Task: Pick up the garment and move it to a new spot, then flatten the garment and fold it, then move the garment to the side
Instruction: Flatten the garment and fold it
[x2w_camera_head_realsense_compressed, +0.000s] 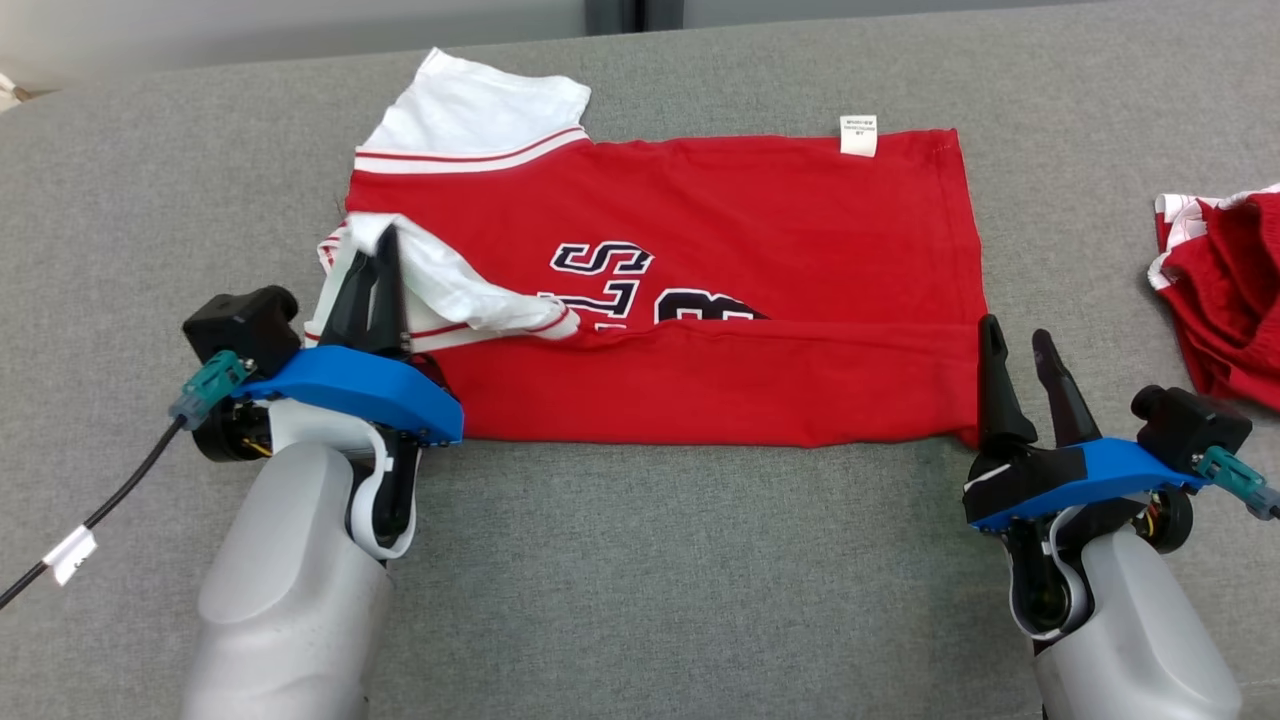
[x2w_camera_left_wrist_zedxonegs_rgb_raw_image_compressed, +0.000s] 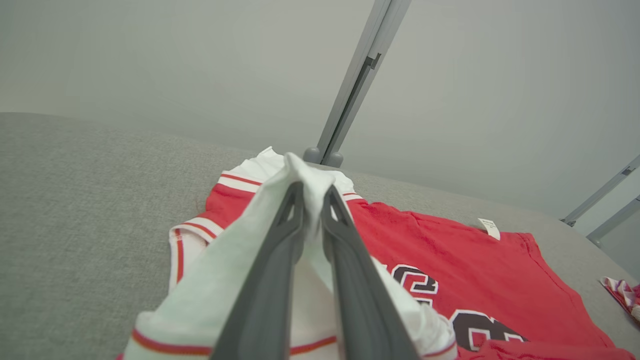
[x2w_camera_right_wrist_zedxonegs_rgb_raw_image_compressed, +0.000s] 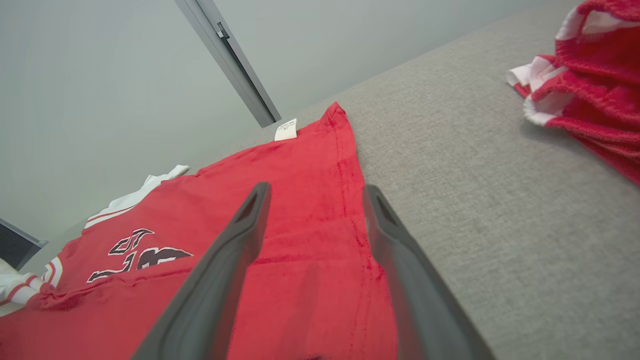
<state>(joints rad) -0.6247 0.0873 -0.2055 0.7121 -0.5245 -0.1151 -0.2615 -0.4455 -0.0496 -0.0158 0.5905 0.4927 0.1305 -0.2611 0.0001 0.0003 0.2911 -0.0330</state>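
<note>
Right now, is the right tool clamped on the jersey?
No, the right wrist view shows the right tool standing open over the red jersey at its edge, with no cloth pinched.

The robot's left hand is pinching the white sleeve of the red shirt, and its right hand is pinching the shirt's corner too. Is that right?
Not quite. The right gripper is open and holds nothing: the right wrist view shows its fingers spread apart over the edge of the red shirt. The left gripper is pinching the white sleeve, as you said.

garment (x2w_camera_head_realsense_compressed: 700, 300) on table (x2w_camera_head_realsense_compressed: 640, 560), clothes heap (x2w_camera_head_realsense_compressed: 1230, 290) right
</note>
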